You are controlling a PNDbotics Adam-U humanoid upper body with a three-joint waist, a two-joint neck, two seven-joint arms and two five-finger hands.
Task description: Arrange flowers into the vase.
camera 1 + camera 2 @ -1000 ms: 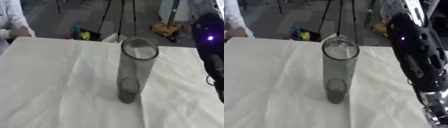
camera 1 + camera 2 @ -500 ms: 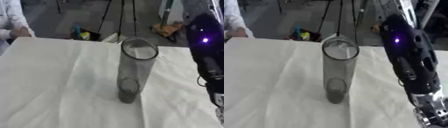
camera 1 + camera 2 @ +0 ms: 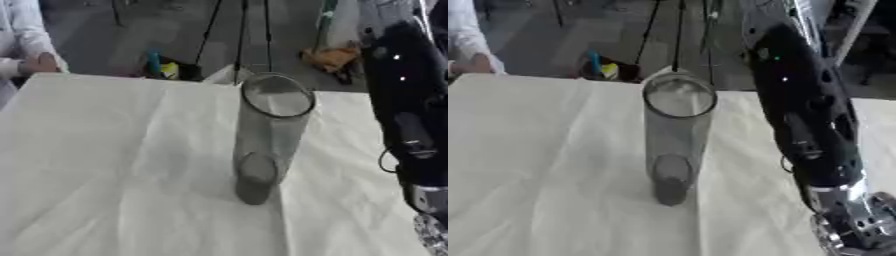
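Note:
A tall clear glass vase (image 3: 267,140) stands upright near the middle of the table, which is covered with a white cloth (image 3: 105,165). Its round mouth (image 3: 679,96) is open and I see nothing inside it. No flowers show in either view. My right arm (image 3: 807,125), black with small lit dots, comes down the right side close beside the vase without touching it. It ends in a silver wrist joint (image 3: 852,220) at the lower right corner. The hand itself is cut off by the picture's edge. My left arm is out of sight.
The table's far edge (image 3: 131,79) runs just behind the vase. Beyond it on the floor stand thin black tripod legs (image 3: 241,35), a small yellow and blue object (image 3: 162,67) and an orange thing (image 3: 331,57). The cloth has shallow creases.
My right arm has swung leftward, further into view and closer to the vase. The vase has stayed where it was.

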